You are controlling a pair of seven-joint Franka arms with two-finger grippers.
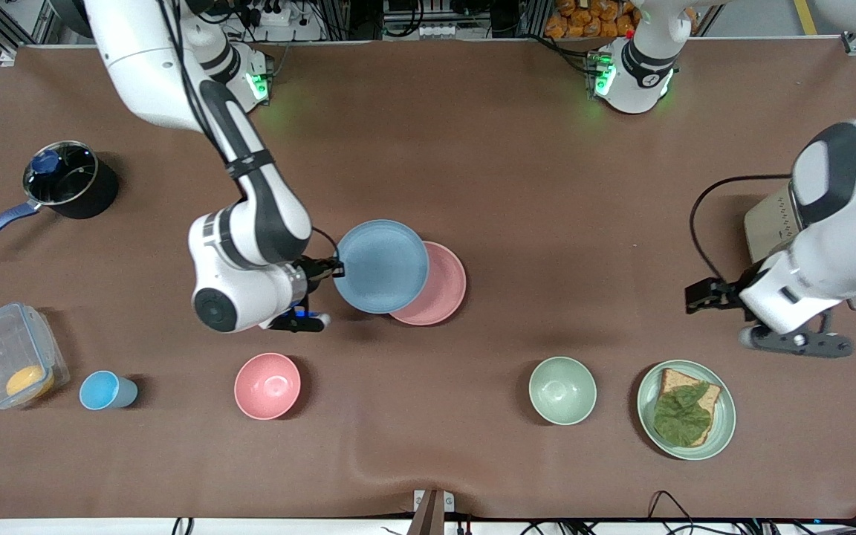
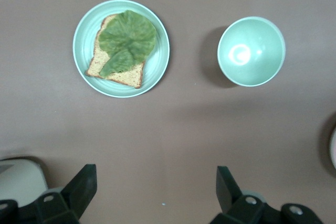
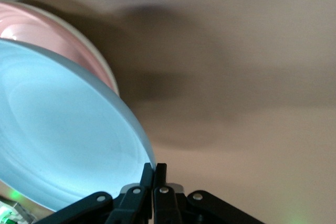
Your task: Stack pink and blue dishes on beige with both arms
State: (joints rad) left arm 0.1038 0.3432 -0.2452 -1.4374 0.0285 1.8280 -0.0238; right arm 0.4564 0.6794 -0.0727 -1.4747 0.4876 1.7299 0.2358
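On the brown desk (image 1: 517, 186), at about the nine o'clock edge of the front view, a black pot (image 1: 71, 180) with a blue handle stands well apart from the clear container (image 1: 8, 355) holding something orange, with a small blue cup (image 1: 105, 391) just beside that container and a deep pink bowl (image 1: 267, 386) farther along toward the centre. The right tool (image 1: 328, 269) has its fingers pressed together on the rim of the blue plate (image 1: 381, 265), pinching it at the plate's nine o'clock edge; the blue plate is tilted and overlaps the pink plate (image 1: 439, 293), which lies under it near the middle of the desk. Whether a beige plate lies beneath the pink one cannot be told. Toward five o'clock sit a pale green bowl (image 1: 562, 390) and a green plate (image 1: 725, 416) carrying toast (image 1: 672, 380) with a leaf (image 1: 682, 413). The left tool (image 1: 703, 295) hangs over the desk above that plate, fingers spread and holding nothing.
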